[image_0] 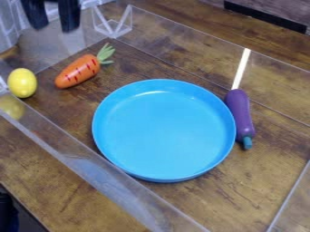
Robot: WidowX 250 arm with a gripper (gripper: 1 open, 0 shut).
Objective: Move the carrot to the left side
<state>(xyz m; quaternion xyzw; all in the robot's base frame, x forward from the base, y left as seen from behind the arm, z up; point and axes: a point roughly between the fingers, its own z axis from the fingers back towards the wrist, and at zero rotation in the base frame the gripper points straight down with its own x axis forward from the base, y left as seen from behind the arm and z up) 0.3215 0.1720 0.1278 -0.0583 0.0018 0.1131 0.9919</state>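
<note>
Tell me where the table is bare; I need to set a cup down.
Bare wood runs along the front edge below the plate, and behind the plate. The left is crowded: lemon and carrot lie close, with the open fingers above them.

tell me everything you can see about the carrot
The small orange toy carrot looks like smooth plastic, tapered, with short red dashes across its body and a green leafy top. It lies flat on the wooden table, tip pointing lower left and leaves upper right. It sits between the round yellow lemon and the blue round plate, touching neither. Nothing grips it; the black gripper hangs open above it.
</note>
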